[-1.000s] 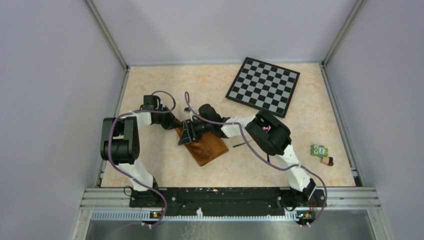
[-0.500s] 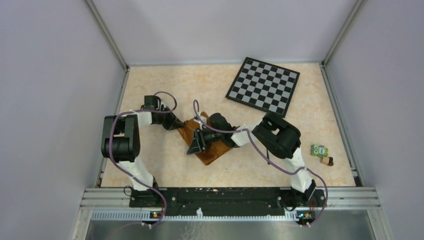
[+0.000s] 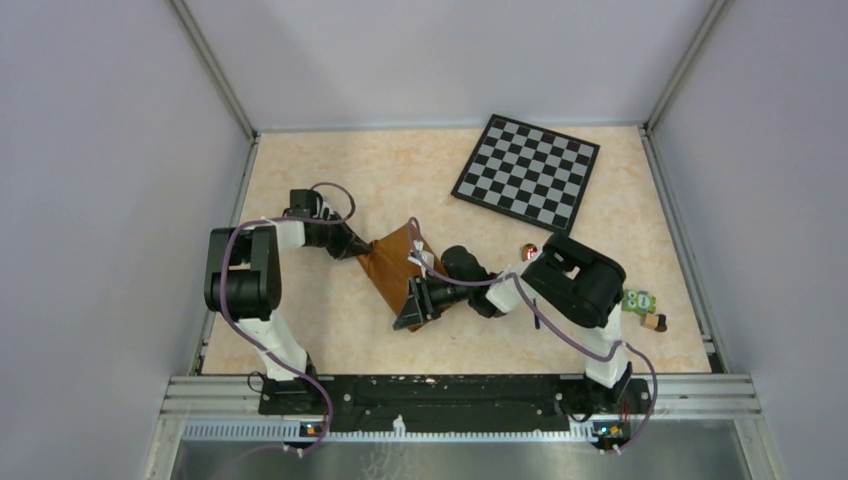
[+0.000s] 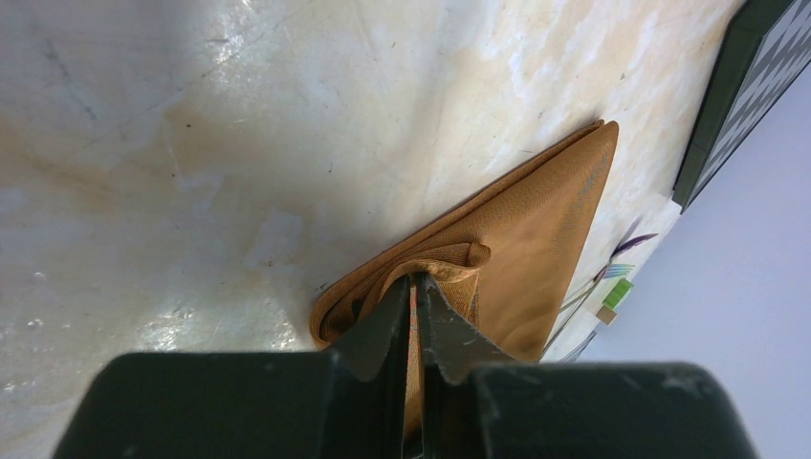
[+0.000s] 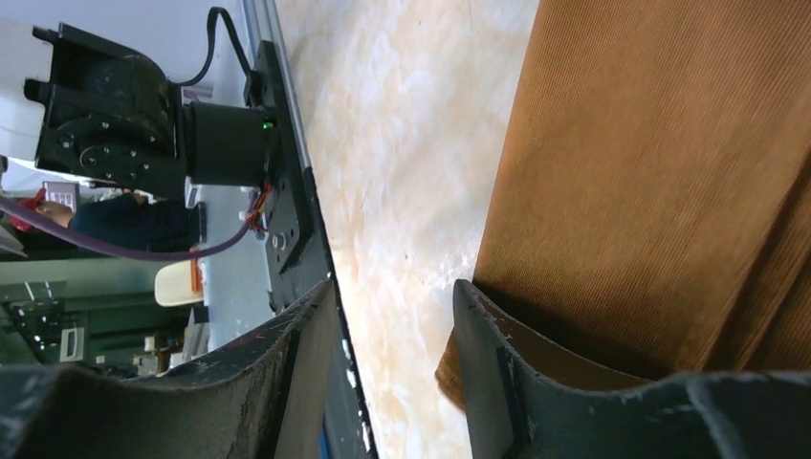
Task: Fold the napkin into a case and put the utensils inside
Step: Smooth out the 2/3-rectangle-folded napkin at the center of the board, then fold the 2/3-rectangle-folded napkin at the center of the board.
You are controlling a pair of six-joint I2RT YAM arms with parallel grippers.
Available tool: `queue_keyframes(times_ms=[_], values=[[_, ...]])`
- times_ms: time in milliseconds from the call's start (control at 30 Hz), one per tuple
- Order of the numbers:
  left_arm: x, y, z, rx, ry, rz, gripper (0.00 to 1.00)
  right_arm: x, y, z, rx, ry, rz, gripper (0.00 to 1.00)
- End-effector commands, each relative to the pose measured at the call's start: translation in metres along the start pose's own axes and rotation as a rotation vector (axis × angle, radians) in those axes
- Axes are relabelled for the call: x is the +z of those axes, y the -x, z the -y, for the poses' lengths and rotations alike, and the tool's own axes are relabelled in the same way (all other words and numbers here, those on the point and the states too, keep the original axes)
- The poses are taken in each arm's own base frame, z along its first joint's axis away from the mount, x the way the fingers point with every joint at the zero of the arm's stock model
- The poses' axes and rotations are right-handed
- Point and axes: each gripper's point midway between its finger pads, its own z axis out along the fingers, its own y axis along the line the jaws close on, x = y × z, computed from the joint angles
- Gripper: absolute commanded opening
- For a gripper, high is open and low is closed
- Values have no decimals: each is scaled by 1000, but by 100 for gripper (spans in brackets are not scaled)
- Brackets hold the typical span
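Note:
The rust-brown napkin point(image 3: 386, 264) lies folded into a broad rectangle, running from the left arm toward the near edge; whether it forms a case I cannot tell. My left gripper point(image 3: 358, 250) is shut on the napkin's far-left end, and the left wrist view shows cloth point(image 4: 536, 239) pinched between the jaws point(image 4: 417, 283). At the cloth's near end my right gripper point(image 3: 408, 312) is open; one finger point(image 5: 486, 354) rests at the napkin's point(image 5: 669, 163) edge, with bare table between the fingers. Of the utensils, the spoon's reddish bowl point(image 3: 527, 250) and a dark handle peek out behind the right arm.
The black-and-grey checkered board point(image 3: 527, 172) lies at the back right. A small green toy point(image 3: 640, 302) sits near the right wall. The base rail point(image 3: 450, 390) runs along the near edge, close to the right gripper.
The right gripper has slid along the napkin toward the near edge, and the right arm swung right. The cloth now lies about as long and wide as before. The left gripper stayed on its end.

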Motion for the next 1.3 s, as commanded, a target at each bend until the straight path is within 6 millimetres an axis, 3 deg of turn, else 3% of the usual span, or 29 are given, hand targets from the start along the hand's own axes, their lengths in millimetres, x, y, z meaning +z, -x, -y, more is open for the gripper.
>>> queue_keyframes(times_ms=[0,167,267,367,400,467,567,700,833,933,1033,1133,1267], values=[[13,2,-42,4,163,29,12,-4,-20,-16,-6,16,-9,49],[12,3,-43,15,173,27,12,-5,-24,-16,-8,5,-4,49],[9,4,-40,26,175,29,12,-7,-25,-34,-56,15,-39,48],[1,6,-27,58,145,29,15,-34,-14,-68,-132,13,-44,50],[-1,6,-23,67,132,23,16,-45,-5,-65,-160,-55,-24,54],[-7,5,-13,91,106,16,20,-68,20,-49,-164,-162,14,58],[-12,3,-4,114,78,13,25,-101,54,-6,-70,-285,82,57],[-13,-1,6,137,51,-11,29,-122,82,49,30,-431,122,58],[-26,1,18,193,49,6,45,-120,98,76,65,-468,145,55],[-41,4,29,252,45,31,57,-114,93,92,84,-494,124,50],[-51,-6,43,321,43,32,66,-104,87,95,110,-459,125,39],[-60,-16,48,360,50,36,73,-87,77,78,135,-397,139,29],[-60,-41,53,409,56,5,80,-51,63,26,154,-280,152,26]])
